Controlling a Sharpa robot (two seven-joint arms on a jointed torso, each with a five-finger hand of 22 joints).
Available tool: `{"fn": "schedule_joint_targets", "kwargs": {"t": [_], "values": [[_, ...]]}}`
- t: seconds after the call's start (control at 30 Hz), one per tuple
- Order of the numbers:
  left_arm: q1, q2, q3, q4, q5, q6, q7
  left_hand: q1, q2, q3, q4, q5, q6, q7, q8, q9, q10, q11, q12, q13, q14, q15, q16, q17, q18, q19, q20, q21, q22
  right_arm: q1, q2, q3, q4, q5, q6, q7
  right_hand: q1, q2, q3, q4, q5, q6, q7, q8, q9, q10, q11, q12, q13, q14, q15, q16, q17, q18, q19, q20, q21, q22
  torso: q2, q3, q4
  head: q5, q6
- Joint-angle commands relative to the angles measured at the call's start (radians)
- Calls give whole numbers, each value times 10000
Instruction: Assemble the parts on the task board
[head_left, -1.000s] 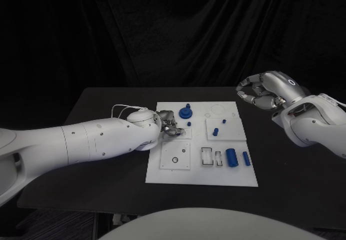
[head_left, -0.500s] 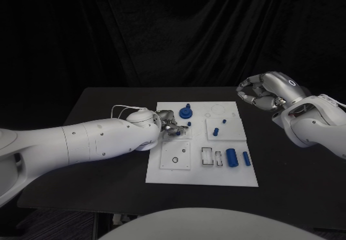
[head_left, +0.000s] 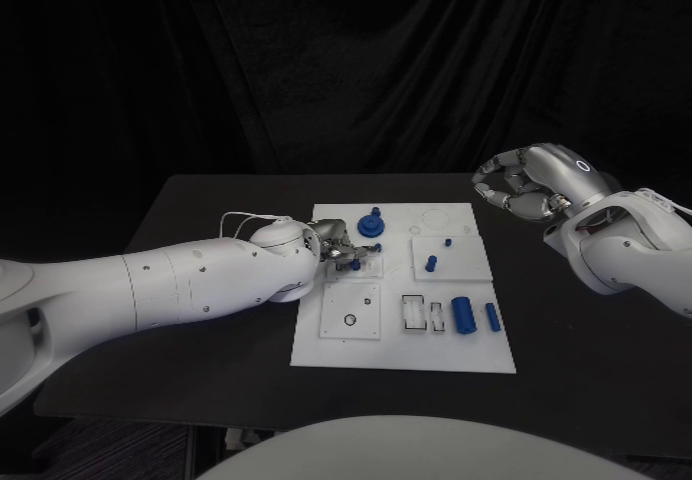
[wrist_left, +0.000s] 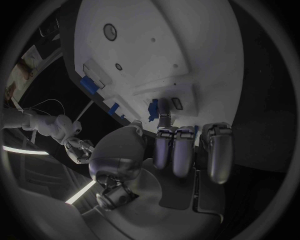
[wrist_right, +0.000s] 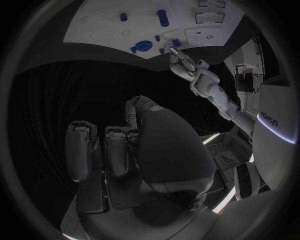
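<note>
Head view first: task board (head_left: 404, 345) sits mid-table with blue parts (head_left: 463, 314) on it, the left hand (head_left: 340, 247) is down at its left edge, can't tell from here if it's gripping anything, and the right hand (head_left: 522, 180) hangs off to the board's right with fingers curled on nothing. Left wrist view has those fingers (wrist_left: 180, 150) reaching onto the board by a small blue part (wrist_left: 153, 110), grip unclear. Right wrist view shows that hand (wrist_right: 134, 145) curled, holding nothing, well apart from the board (wrist_right: 112, 22).

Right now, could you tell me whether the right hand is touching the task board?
Apart. The head view shows the right hand raised with curled fingers beyond the far right corner of the task board, with dark table showing between them.
</note>
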Motion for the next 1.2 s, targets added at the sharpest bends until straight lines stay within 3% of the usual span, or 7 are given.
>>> {"fn": "schedule_joint_targets", "kwargs": {"t": [0.03, 0.23, 0.37, 0.67, 0.97, 1.2], "values": [[-19, 19, 5, -9, 541, -451, 658, 101, 157, -111, -19, 127, -4, 10, 90, 172, 1042, 66, 35, 2630, 1039, 42, 26, 2634, -66, 148, 85, -68, 1325, -24, -9, 8, 11, -24, 28, -226, 33, 50, 41, 35, 45, 32, 62, 56, -16, 883, 90, -68, 2480, 967, 74, -62, 2361, 61, 444, 49, -36, 2233, 2, 1, -3, 4, -2], [-22, 34, 5, -66, 1247, -358, 707, 524, 312, -241, -39, 337, -118, 22, 96, 445, 1042, 82, 35, 2630, 1039, 58, 26, 2634, -65, 134, 102, -81, 1338, -24, -18, 8, 15, -24, 36, -265, 33, 60, 48, 38, 50, 33, 62, 58, -17, 872, 92, -77, 2468, 967, 75, -62, 2361, 60, 448, 50, -30, 2235, 5, 7, -2, -16, -2], [-23, 31, 5, -116, 1416, -255, 550, 917, 291, -286, -61, 557, -138, 25, 50, 530, 1042, 86, 35, 2630, 1039, 68, 26, 2634, -61, 122, 110, -93, 1342, -25, -27, 8, 18, -24, 44, -288, 33, 60, 48, 38, 50, 33, 62, 58, -17, 872, 92, -77, 2468, 967, 75, -62, 2361, 60, 448, 50, -30, 2235, 4, 10, -3, -11, -2], [-29, 16, 5, -126, 1505, -77, 215, 1060, 282, -308, -70, 628, -130, 23, 33, 561, 1042, 85, 35, 2630, 1039, 67, 26, 2634, -68, 139, 112, -78, 1372, -25, -29, 8, 22, -24, 81, -315, -13, 97, 72, 79, 102, 32, 69, 69, -26, 861, 101, -90, 2454, 969, 83, -57, 2365, 61, 447, 58, -36, 2233, -7, 5, -4, 19, -2], [-37, 6, 5, -117, 1517, 5, 101, 1948, 167, -331, -159, 1220, -121, -12, -12, 815, 1042, 61, 35, 2630, 1039, 43, 26, 2634, -72, 159, 93, -75, 1421, -25, -63, 8, 47, -24, 93, -323, -20, 101, 75, 84, 116, 32, 68, 70, -27, 856, 102, -94, 2448, 969, 84, -58, 2364, 63, 443, 59, -43, 2231, -4, 3, 20, -9, -2], [-43, -24, 5, -81, 1518, -66, 171, 2465, 155, -246, -226, 1489, -66, -65, 53, 1052, 1042, 15, 35, 2630, 1039, 11, 26, 2634, -90, 209, 66, -39, 1495, -25, -89, 8, 70, -24, 73, -313, -30, 101, 79, 90, 139, 31, 68, 73, -29, 839, 102, -110, 2430, 970, 85, -55, 2368, 62, 445, 61, -41, 2232, -6, 3, 7, -4, -2]]}}
